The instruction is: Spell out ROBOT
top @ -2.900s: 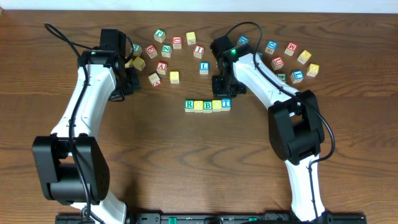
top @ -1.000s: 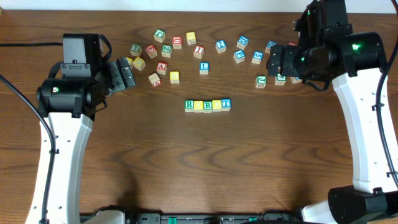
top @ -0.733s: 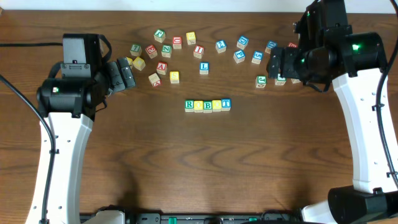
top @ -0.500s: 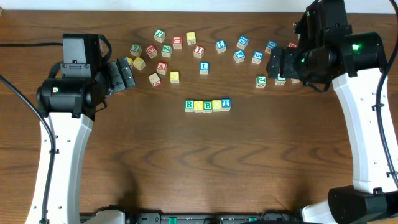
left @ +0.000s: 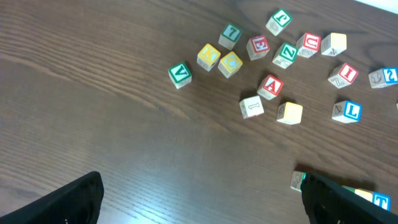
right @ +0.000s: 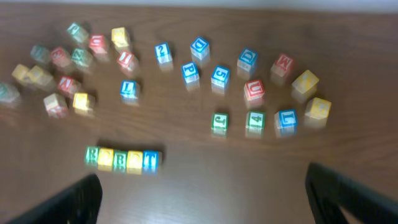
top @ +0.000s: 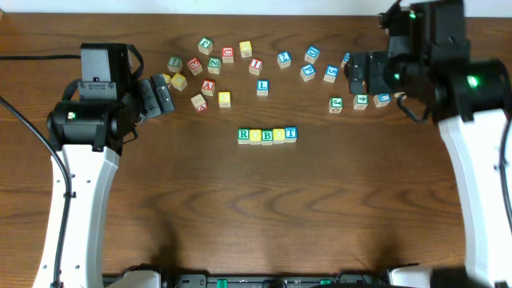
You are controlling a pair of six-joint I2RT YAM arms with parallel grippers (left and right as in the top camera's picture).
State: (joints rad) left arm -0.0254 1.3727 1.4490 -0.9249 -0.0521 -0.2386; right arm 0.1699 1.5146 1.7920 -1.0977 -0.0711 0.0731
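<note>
The row of small wooden letter blocks [top: 267, 135] lies sideways in the middle of the brown worktop [top: 240, 208], toward the near edge from the left pincer [top: 162, 95] and right pincer [top: 354, 77], both spread apart and empty.

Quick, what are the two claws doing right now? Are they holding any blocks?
Left claw: open, holding nothing.
Right claw: open, holding nothing.
</note>
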